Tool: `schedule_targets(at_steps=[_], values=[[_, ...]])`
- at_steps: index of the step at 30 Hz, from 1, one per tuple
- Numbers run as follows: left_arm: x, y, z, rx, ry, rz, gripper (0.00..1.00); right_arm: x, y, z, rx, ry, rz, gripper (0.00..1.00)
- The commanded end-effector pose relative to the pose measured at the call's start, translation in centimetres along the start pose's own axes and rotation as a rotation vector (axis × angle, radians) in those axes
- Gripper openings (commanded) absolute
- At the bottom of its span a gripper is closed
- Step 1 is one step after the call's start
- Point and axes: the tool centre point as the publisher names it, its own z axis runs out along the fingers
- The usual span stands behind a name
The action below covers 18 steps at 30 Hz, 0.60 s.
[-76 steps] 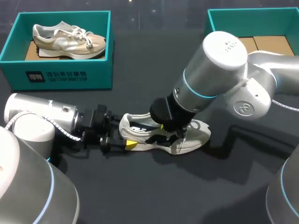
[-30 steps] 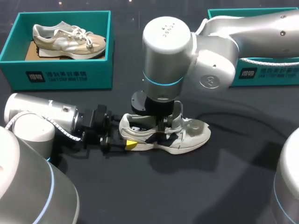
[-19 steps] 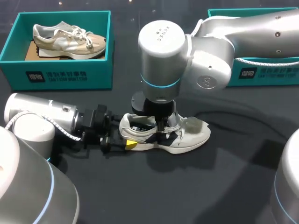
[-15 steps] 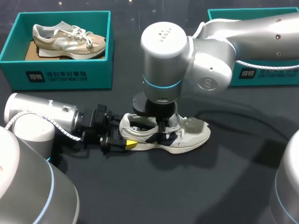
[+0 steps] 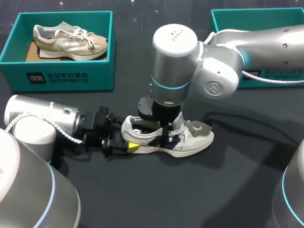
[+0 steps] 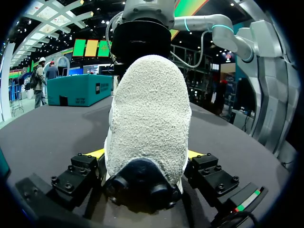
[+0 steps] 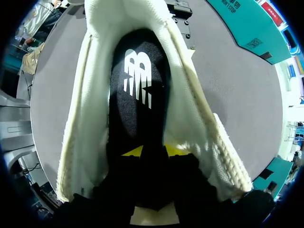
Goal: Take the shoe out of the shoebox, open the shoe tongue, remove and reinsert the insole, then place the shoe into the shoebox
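A white shoe (image 5: 192,135) lies on its side-sole on the dark table, toe to the right. My left gripper (image 5: 124,142) lies low on the table at the heel. In the left wrist view the rough white heel (image 6: 147,109) fills the gap, and the left gripper (image 6: 146,154) is shut on it from both sides. My right arm stands upright over the shoe, its gripper (image 5: 166,133) down in the shoe's mouth. In the right wrist view the right gripper (image 7: 154,151) is slightly open, just above the black insole (image 7: 137,90).
A teal shoebox (image 5: 64,76) at the back left holds a beige shoe (image 5: 71,40). A second teal shoebox (image 5: 223,19) stands at the back right, partly behind my right arm. Bare dark table lies in front of the white shoe.
My right arm has swung upright over the shoe and, in the last second, shifted a little to the right, its gripper staying in the shoe's mouth. Left arm and shoe have not moved.
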Motion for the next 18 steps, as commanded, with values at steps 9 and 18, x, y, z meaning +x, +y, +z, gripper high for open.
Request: schedule_targets(at_steps=[9, 18], values=[[-0.2, 0.2, 0.1, 0.000, -0.001, -0.001, 0.00, 3.4, 0.1, 3.3, -0.029, 0.023, 0.038, 0.00], [-0.2, 0.2, 0.1, 0.000, -0.001, -0.001, 0.00, 3.7, -0.5, 0.5, -0.113, -0.044, 0.016, 0.00]])
